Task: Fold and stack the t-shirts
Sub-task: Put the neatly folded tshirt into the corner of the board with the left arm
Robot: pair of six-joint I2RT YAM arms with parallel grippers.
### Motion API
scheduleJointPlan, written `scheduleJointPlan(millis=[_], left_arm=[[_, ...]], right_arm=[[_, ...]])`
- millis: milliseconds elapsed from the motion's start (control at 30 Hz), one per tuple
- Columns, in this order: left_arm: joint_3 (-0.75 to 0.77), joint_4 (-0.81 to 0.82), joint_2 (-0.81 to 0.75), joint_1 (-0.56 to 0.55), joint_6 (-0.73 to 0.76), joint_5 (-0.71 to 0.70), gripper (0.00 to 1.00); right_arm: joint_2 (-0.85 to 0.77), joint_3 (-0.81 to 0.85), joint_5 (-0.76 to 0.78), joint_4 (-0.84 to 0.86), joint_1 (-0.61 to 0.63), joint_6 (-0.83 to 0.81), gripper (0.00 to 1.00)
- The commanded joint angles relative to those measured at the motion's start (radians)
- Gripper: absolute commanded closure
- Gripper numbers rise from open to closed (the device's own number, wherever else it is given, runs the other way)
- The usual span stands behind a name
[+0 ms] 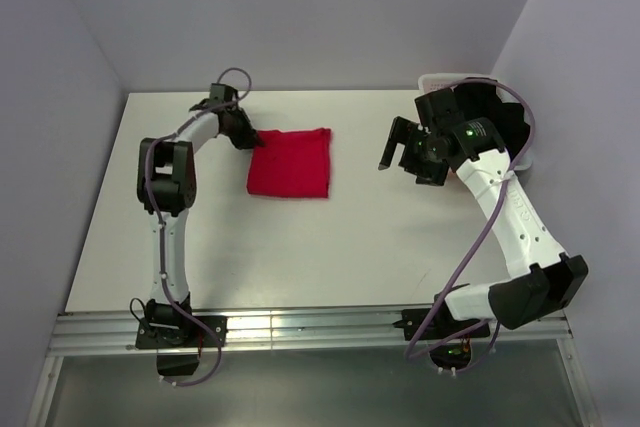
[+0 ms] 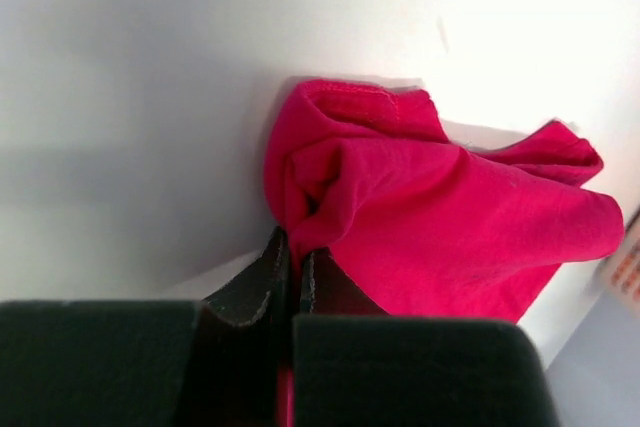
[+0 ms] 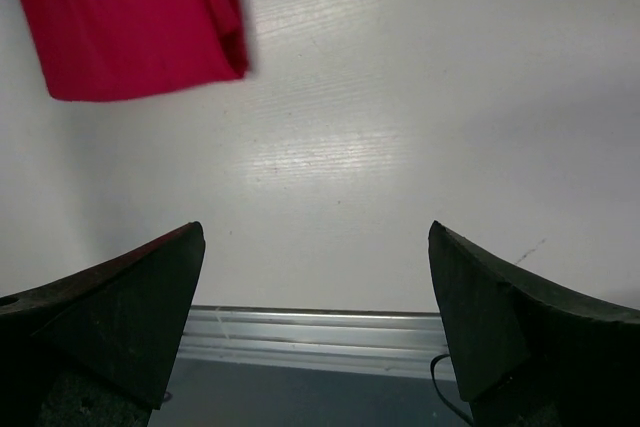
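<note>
A crimson-red t-shirt (image 1: pixel 290 164) lies folded into a rough square on the white table (image 1: pixel 330 247), left of centre. My left gripper (image 1: pixel 250 137) is at the shirt's far-left corner, shut on a pinch of the cloth. In the left wrist view the red t-shirt (image 2: pixel 450 217) bunches up from between the closed left gripper (image 2: pixel 293 252). My right gripper (image 1: pixel 395 152) hangs above the table to the right of the shirt, open and holding nothing. In the right wrist view the right gripper (image 3: pixel 315 232) spans bare table, with the red t-shirt (image 3: pixel 130 17) at the top left.
The rim of a white basket (image 1: pixel 455 78) shows at the back right, mostly hidden behind the right arm. An aluminium rail (image 1: pixel 320 327) runs along the table's near edge. Walls close in the left, back and right sides.
</note>
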Motion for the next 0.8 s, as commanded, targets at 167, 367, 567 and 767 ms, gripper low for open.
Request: scheduleJointPlan(millis=[167, 367, 567, 767], left_arm=[[0.573, -0.317, 0.181, 0.336, 0.134, -0.106, 1.00], [0.611, -0.187, 0.113, 0.567, 0.082, -0.066, 0.26], [0.617, -0.159, -0.008, 0.689, 0.062, -0.041, 0.01], [0.527, -0.147, -0.150, 0.700, 0.055, 0.020, 0.01]], right_arm=[[0.064, 0.099, 0.023, -0.054, -0.010, -0.007, 0.00], [0.129, 0.154, 0.023, -0.071, -0.014, -0.040, 0.00], [0.179, 0.177, 0.006, -0.074, -0.013, -0.072, 0.00], [0.222, 0.208, -0.024, -0.056, -0.014, -0.093, 0.00]])
